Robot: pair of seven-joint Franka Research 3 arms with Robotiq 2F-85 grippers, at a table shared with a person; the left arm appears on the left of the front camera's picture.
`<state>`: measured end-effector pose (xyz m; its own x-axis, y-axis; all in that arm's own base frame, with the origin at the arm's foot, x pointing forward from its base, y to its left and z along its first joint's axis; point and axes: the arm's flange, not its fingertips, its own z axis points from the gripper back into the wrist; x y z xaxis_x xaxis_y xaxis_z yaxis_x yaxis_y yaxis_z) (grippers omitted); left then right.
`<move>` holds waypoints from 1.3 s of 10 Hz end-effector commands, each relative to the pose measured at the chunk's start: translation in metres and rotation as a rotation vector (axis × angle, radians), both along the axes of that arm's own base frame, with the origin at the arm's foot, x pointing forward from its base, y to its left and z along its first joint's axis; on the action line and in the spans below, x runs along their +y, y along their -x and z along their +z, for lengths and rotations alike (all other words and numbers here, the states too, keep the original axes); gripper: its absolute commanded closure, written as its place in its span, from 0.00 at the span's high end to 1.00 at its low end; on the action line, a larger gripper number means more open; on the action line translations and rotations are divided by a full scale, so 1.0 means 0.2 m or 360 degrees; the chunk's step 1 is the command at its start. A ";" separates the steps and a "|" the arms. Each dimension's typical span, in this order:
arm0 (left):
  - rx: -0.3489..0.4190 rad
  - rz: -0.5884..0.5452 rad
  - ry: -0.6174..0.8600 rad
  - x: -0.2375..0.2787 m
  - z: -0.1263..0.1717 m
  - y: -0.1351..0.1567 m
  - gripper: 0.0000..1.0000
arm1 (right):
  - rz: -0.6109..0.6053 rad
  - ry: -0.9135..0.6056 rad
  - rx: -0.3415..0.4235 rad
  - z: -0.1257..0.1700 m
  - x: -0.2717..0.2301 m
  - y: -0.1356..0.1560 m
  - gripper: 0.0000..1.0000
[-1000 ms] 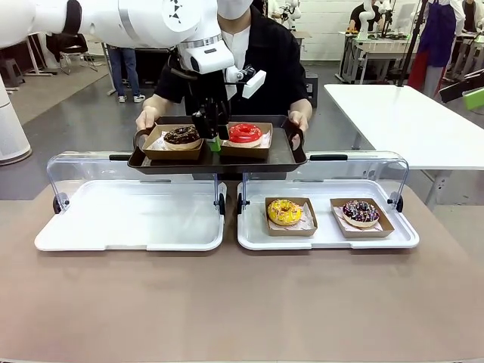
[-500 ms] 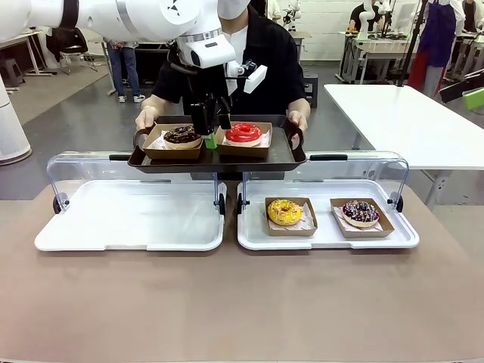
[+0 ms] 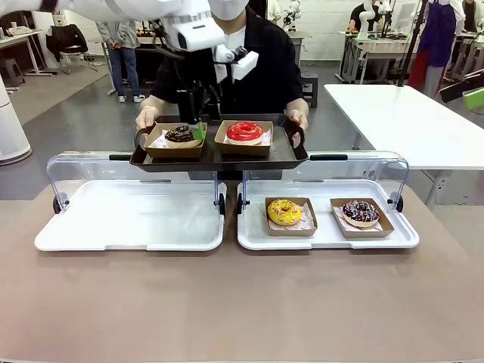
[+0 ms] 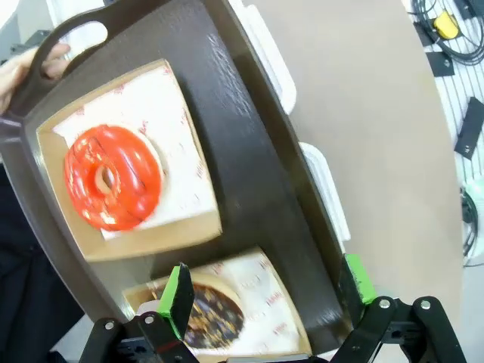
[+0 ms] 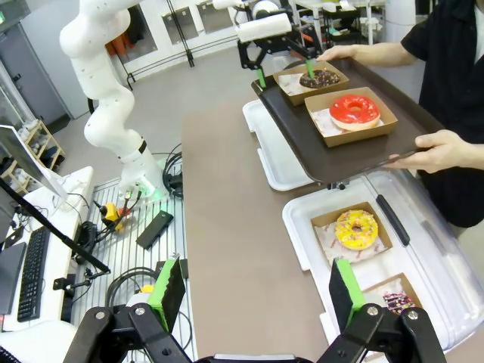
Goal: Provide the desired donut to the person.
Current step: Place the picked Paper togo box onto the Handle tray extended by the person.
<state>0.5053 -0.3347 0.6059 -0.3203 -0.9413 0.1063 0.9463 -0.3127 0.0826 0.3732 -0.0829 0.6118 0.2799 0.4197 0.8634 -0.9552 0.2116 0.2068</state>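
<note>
the left gripper (image 3: 198, 113) is hanging with jaws wide and holding nothing, just above the chocolate donut (image 3: 181, 134) in its cardboard tray on the dark serving tray (image 3: 219, 157), which the person (image 3: 261, 60) is gripping by both handles. the red donut (image 3: 244, 131) is lying beside it. the right gripper (image 5: 257, 299) is standing wide apart, well away.

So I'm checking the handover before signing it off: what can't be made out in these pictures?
- Chocolate donut, left wrist view: partly behind the open left tool.
- Sprinkled donut, right wrist view: partly behind the right tool.
- Whether the left tool touches the chocolate donut's box, front view: too small to tell.
</note>
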 end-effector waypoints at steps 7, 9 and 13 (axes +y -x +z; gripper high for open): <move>-0.0048 0.0101 0.0043 0.71 0.06 0.35 1.00 | 0.0014 -0.0011 -0.0012 0.00 0.00 0.00 1.00; -0.0040 0.0155 0.0103 0.87 0.05 0.38 1.00 | 0.0014 -0.0011 -0.0012 0.00 0.00 0.00 1.00; -0.0065 0.0212 0.0175 1.07 0.03 0.48 1.00 | 0.0014 -0.0011 -0.0012 0.00 0.00 0.00 1.00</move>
